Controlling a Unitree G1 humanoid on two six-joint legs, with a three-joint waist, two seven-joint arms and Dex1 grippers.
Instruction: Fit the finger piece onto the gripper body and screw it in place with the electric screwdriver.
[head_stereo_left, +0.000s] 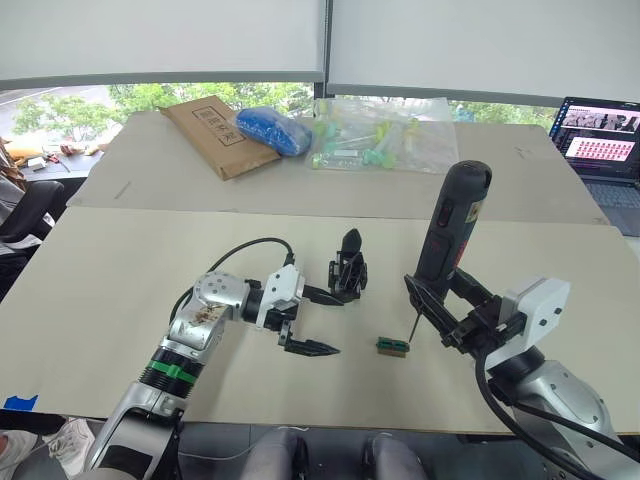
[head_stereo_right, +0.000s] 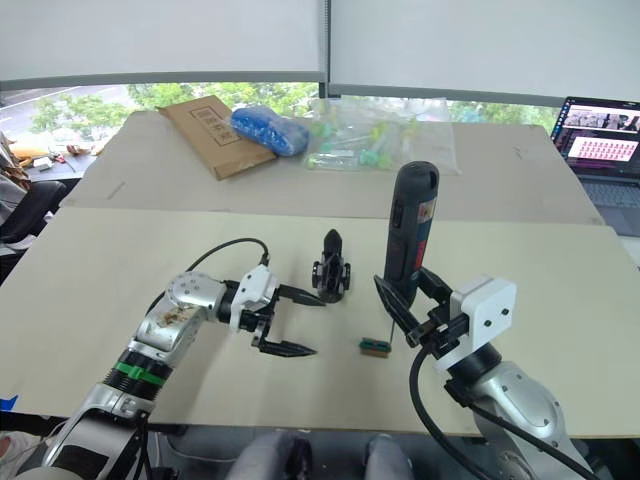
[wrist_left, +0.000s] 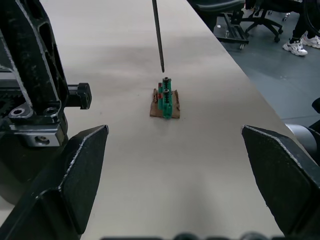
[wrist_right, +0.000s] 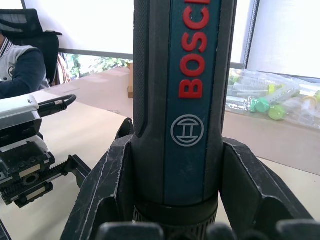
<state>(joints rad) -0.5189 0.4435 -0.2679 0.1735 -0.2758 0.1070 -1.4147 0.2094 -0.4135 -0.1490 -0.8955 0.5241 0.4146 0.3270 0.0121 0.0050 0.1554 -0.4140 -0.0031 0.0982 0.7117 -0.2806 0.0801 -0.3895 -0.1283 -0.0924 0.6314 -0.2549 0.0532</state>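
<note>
The gripper body (head_stereo_left: 348, 268) stands upright mid-table, a pointed black finger rising from its top; it also shows as gripper body (wrist_left: 30, 100). A loose finger piece is out of view. My left gripper (head_stereo_left: 318, 322) is open, one finger reaching up to the body's base, nothing between them. My right gripper (head_stereo_left: 440, 290) is shut on the electric screwdriver (head_stereo_left: 455, 225), held upright with its red lettering showing (wrist_right: 185, 100). Its thin bit (wrist_left: 158, 35) points down just above a small green-and-brown block (head_stereo_left: 392, 346).
At the back of the table lie a brown envelope (head_stereo_left: 208, 135), a blue bag (head_stereo_left: 273, 130) and a clear bag of green parts (head_stereo_left: 375, 135). A laptop (head_stereo_left: 600, 140) stands far right. A seated person (wrist_right: 20, 65) is beyond the table.
</note>
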